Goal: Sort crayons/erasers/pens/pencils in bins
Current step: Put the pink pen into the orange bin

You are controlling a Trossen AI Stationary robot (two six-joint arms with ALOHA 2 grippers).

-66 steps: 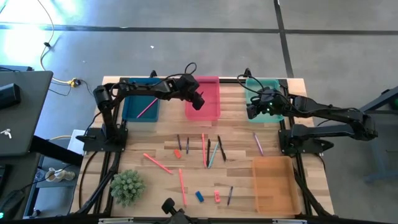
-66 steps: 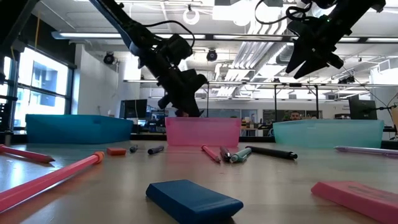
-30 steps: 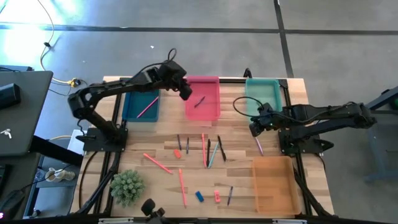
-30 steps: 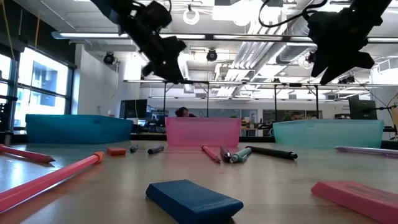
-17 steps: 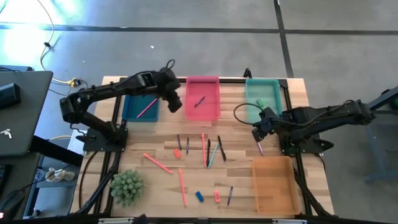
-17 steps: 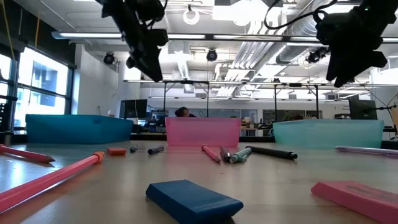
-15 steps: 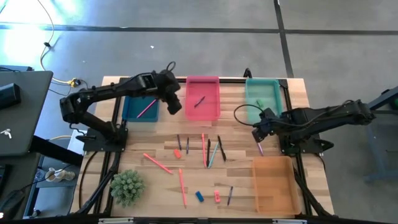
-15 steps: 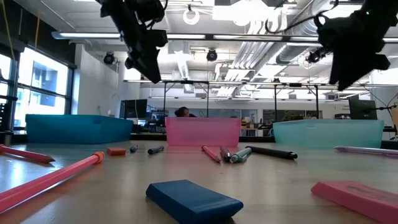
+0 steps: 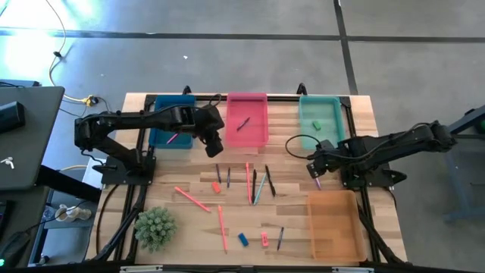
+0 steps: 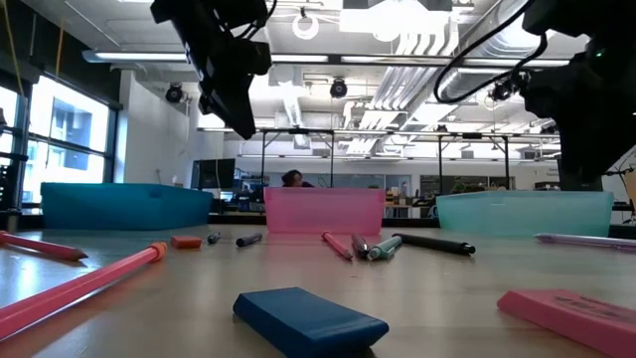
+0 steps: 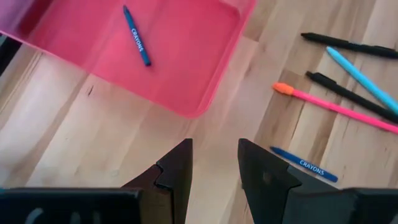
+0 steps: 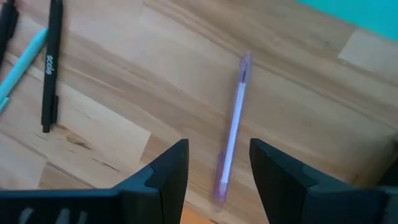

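Purple pen [image 12: 231,138] between right jaws (untouched)

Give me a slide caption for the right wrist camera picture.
Right end effector, open and empty, poised over a purple pen lying on the wooden table.

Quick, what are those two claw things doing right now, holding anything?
Left tool: open, holding nothing.
Right tool: open, empty, above the purple pen.

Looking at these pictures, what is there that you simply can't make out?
- Contents of the pink bin and teal bin: low view, hidden behind their own walls.
- Dark blue bin: high view, partly covered by the left arm.
- Pink eraser: low view, cut off by the picture's edge.
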